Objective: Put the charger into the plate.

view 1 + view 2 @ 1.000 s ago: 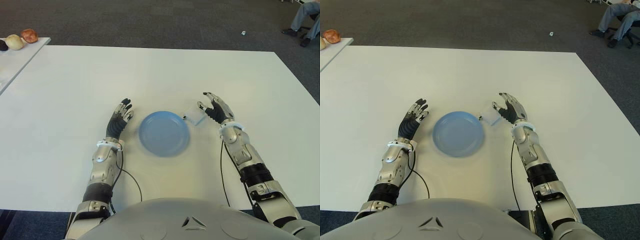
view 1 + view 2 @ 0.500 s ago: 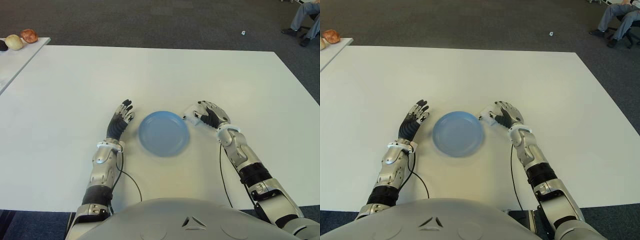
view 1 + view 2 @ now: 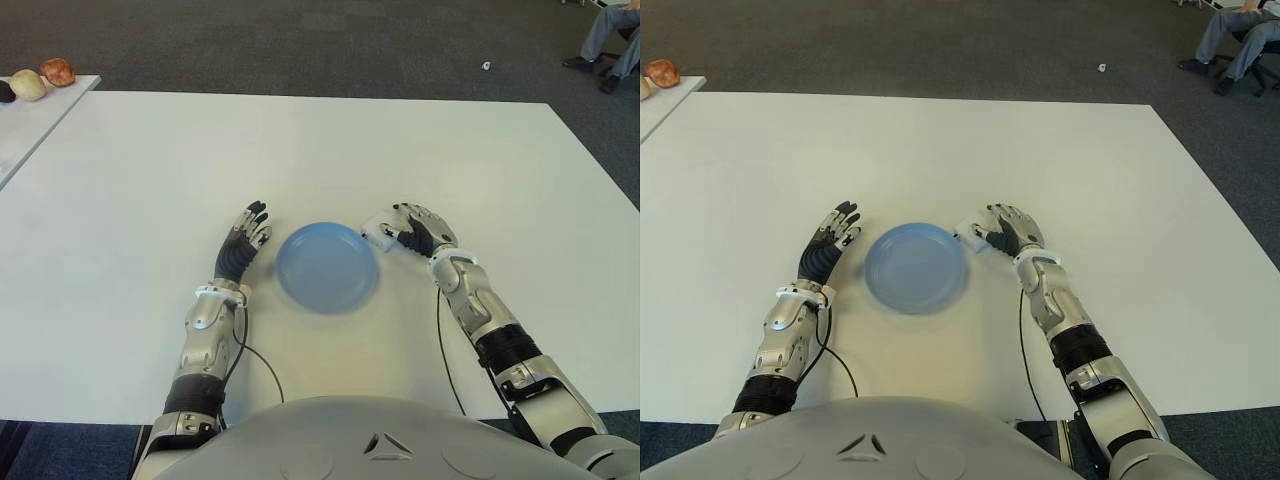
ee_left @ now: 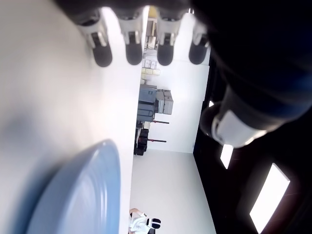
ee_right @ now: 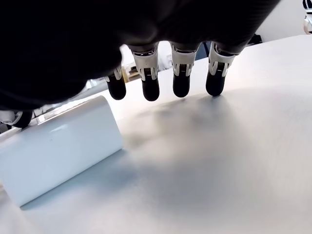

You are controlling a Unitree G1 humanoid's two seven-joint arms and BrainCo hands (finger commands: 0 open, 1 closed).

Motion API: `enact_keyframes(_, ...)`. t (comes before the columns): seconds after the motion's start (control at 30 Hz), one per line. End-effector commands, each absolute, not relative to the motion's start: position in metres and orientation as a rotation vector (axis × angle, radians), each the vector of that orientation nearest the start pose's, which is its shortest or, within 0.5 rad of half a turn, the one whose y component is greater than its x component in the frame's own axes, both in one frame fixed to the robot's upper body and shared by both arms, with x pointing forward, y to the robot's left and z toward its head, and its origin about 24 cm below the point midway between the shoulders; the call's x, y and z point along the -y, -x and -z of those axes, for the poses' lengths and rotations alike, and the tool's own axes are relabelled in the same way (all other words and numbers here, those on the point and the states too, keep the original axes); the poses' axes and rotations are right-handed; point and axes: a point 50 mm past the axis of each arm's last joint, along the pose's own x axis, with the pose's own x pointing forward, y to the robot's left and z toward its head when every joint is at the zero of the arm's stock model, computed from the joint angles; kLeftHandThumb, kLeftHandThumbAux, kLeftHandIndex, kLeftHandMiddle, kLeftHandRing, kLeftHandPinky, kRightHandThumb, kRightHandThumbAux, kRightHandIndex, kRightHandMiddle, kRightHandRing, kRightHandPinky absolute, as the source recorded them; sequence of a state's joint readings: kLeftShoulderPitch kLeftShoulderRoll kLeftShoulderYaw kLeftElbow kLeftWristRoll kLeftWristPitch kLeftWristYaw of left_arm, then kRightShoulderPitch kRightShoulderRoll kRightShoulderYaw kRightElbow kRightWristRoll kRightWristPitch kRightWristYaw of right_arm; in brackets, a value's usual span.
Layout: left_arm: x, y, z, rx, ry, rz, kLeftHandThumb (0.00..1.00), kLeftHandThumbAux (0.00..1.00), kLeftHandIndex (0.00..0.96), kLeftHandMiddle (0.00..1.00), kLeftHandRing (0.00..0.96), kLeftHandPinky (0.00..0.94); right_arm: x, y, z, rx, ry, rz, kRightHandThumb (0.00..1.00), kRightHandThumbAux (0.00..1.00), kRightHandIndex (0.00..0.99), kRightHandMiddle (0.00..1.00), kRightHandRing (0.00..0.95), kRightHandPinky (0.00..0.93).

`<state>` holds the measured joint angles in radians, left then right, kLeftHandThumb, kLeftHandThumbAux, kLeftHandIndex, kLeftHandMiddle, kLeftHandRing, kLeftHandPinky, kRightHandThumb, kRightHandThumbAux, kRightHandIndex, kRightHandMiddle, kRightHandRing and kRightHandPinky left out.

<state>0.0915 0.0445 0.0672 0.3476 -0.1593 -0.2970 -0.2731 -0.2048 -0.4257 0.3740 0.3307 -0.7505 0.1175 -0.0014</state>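
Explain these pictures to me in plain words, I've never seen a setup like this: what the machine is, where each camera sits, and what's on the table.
This is a humanoid robot with two arms ending in fingered hands. Two pictures come from cameras in its head, looking down at a white table. The other two come from cameras on its wrists, close behind each hand.

On the table lies a blue plate. Just right of it sits a small white charger. The right hand is at the charger, fingers arched over the table beside it; a closed grasp is not visible. The left hand shows left of the plate, fingers extended, holding nothing.
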Motion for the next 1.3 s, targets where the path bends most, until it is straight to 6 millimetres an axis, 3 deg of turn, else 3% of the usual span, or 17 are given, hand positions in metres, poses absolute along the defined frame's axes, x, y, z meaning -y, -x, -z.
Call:
enact_keyframes(0.03,-0.1721,-0.2099,0.0355,-0.171,0.130,0.104,0.000,0.636,0.006,0.047,0.041,0.071,0.1779,-0.2731,0.0122,-0.228,1.296,-0.336,0.296,0.122,0.000,0.000,0.000,0.000)
enact_keyframes(0.57,-0.1746,-0.2099,0.0354,-0.174,0.122,0.101,0.000,0.626,0.006,0.062,0.054,0.079,0.1724,-0.2714,0.0215,-0.246,1.288,-0.345,0.309,0.125,0.000,0.000,0.000,0.000)
enact_keyframes(1.3,-0.1765,-0.2108,0.0370,-0.190,0.127,0.083,0.000,0.617,0.021,0.080,0.078,0.112,0.1722,-0.2729,0.0141,-0.216,1.290,-0.331,0.290,0.130,0.000,0.000,0.000,0.000)
